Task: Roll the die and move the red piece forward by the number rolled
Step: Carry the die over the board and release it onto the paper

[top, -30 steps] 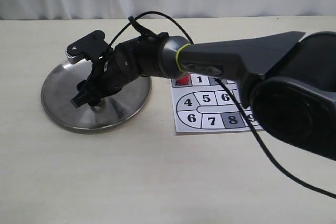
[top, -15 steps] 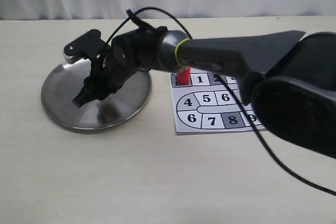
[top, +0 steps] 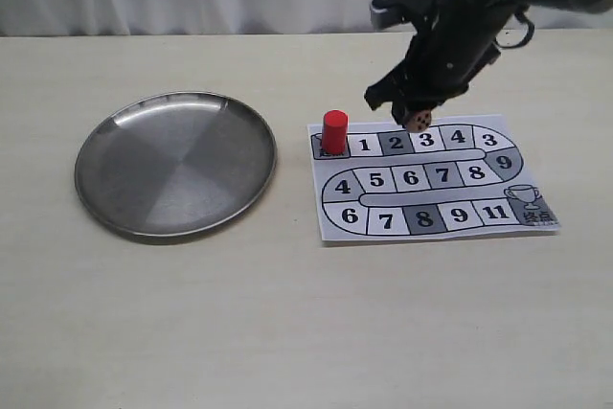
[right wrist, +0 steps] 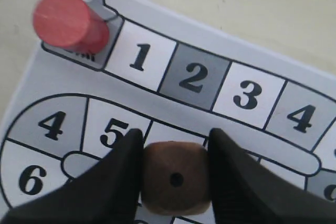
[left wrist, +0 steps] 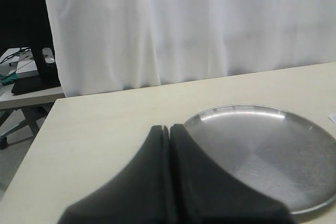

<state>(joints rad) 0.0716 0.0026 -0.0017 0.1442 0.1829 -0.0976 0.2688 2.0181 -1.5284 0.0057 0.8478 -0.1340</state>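
The tan wooden die (top: 418, 121) hangs above the numbered board (top: 479, 215), over its top row of squares. My right gripper (top: 416, 118) is shut on the die (right wrist: 176, 178), and a single dark pip faces the right wrist camera. The red piece (top: 333, 131) stands upright on the start square at the board's top left corner, left of the gripper and apart from it; the right wrist view shows the red piece (right wrist: 71, 22) from above. My left gripper (left wrist: 169, 129) is shut and empty, beside the steel plate's rim (left wrist: 220, 113). The exterior view does not show it.
The round steel plate (top: 175, 163) lies left of the board and holds nothing. The paper board (right wrist: 142, 59) carries numbered squares and a trophy at its lower right. A white curtain (left wrist: 199, 24) hangs behind the table's far edge.
The right arm was reaching down into the plate; it has since swung right and now hangs over the board with the die between its fingers. The red piece has not moved.
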